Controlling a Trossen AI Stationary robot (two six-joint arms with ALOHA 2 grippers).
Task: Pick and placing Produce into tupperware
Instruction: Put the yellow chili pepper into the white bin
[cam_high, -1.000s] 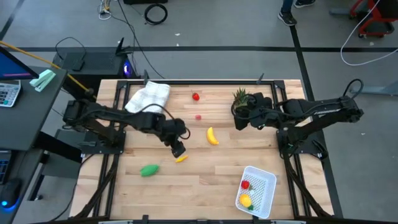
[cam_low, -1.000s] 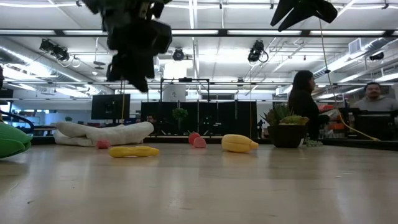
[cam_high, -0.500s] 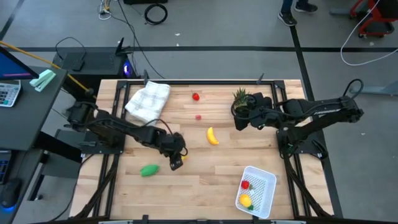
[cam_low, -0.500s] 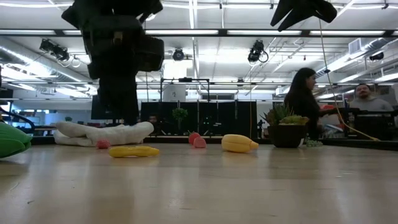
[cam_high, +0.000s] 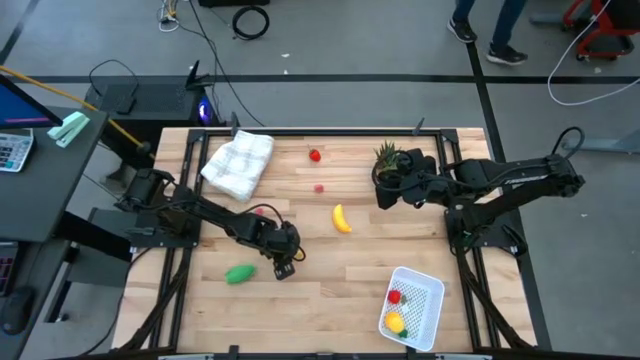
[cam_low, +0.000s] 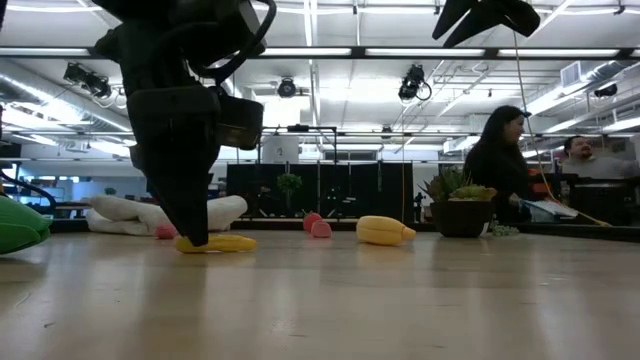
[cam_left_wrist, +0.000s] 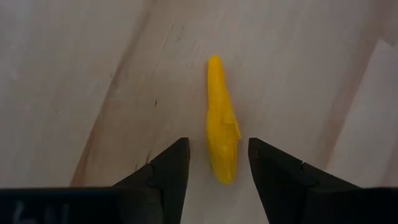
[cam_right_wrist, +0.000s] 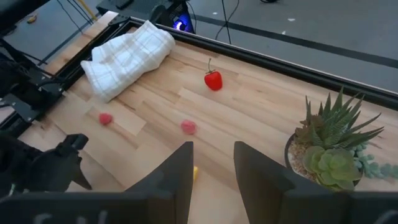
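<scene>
A small yellow-orange oblong piece (cam_left_wrist: 221, 127) lies flat on the wooden table (cam_high: 330, 285). My left gripper (cam_left_wrist: 217, 143) is open and down at the table, one finger on each side of the piece's near end with a gap on both sides; the low view shows the same gripper (cam_low: 192, 236) at the piece (cam_low: 225, 243). The white tupperware (cam_high: 425, 282) sits near the table's near right corner, with a red and a yellow piece inside. A banana (cam_high: 342, 218), a green oblong piece (cam_high: 240, 273) and red pieces (cam_high: 315, 155) lie loose. My right gripper (cam_right_wrist: 213, 152) hovers open beside the potted plant (cam_high: 388, 155).
A white checked cloth (cam_high: 238, 163) lies at the far left. Two small pink pieces (cam_right_wrist: 188, 127) (cam_right_wrist: 106, 118) and a red one (cam_right_wrist: 213, 79) lie mid-table. The potted plant (cam_right_wrist: 336, 143) stands at the far right. People are in the room beyond the table.
My left gripper has moved a little toward the table's near edge and come down to the table, so that its open fingers now stand on either side of the small yellow-orange piece. The piece has stayed where it lay.
</scene>
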